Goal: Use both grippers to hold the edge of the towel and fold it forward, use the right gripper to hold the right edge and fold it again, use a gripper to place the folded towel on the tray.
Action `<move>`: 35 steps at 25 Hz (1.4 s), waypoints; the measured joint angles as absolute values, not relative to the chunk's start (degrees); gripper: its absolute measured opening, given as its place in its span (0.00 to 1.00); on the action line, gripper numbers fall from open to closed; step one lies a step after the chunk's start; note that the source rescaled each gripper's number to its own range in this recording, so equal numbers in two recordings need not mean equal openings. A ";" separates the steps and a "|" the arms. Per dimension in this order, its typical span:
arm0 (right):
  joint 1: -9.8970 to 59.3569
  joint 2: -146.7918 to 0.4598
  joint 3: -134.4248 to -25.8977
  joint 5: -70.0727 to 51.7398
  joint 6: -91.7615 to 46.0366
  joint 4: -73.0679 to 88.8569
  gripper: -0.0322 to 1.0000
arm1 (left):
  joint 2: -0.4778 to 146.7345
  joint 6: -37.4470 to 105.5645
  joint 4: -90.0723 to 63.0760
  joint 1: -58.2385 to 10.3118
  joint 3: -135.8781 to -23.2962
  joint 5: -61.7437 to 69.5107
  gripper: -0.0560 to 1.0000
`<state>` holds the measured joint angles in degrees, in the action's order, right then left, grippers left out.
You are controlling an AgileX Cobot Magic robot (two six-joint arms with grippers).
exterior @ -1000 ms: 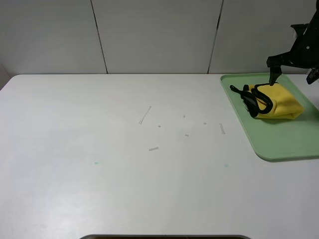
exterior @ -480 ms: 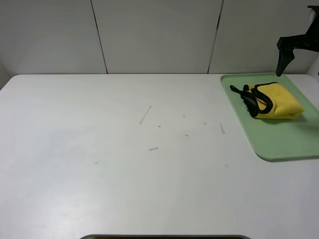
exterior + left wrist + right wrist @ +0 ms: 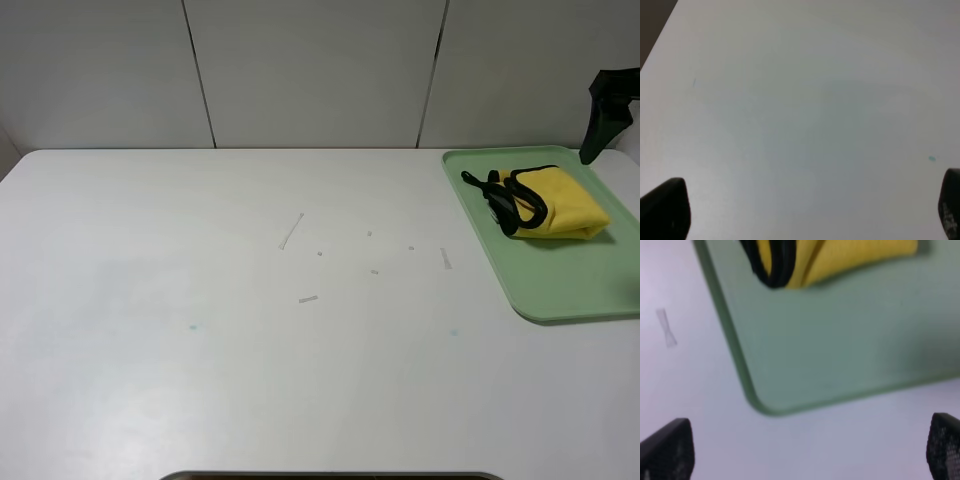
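From the high camera, the towel lies folded on the tray, in the tray's far half. It is a plump yellow bundle, its long axis running across the tray's width, with the black piped edge bunched in loops at the end nearest the tray's inner rim. The right gripper hangs high over the tray's near edge, clear of the cloth.

In the left wrist view, the left gripper is spread wide over the bare white table.

In the right wrist view, the right gripper's fingertips stand wide apart, holding nothing, above the tray's near corner.
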<state>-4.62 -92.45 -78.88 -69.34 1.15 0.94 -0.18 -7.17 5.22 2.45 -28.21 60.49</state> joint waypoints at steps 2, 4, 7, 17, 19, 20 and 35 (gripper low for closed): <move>-4.62 -88.70 -75.90 -69.34 1.15 1.07 1.00 | -0.18 -7.17 5.22 2.45 -28.21 60.49 1.00; -4.62 -85.11 -73.16 -69.34 1.15 1.07 1.00 | -0.18 -7.17 5.22 2.45 -28.21 60.49 1.00; -4.62 -79.02 -68.69 -69.41 1.15 1.07 1.00 | -0.18 -7.17 5.22 2.45 -28.21 60.49 1.00; -4.62 -56.71 -52.60 -69.47 1.15 1.07 1.00 | -0.18 -7.17 5.28 2.45 -28.21 60.49 1.00; -4.62 -52.19 -49.52 -69.47 1.15 1.07 1.00 | -0.18 -7.17 5.28 2.45 -28.21 60.49 1.00; -4.62 -49.71 -47.91 -69.53 1.15 1.11 1.00 | -0.18 -7.17 5.28 2.45 -28.21 60.49 1.00; -4.62 -11.55 -34.84 -68.88 1.20 1.30 1.00 | -0.18 -7.17 5.28 2.45 -28.21 60.49 1.00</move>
<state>-4.62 -11.55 -34.84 -68.88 1.20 1.30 -0.18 -7.17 5.28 2.45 -28.21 60.49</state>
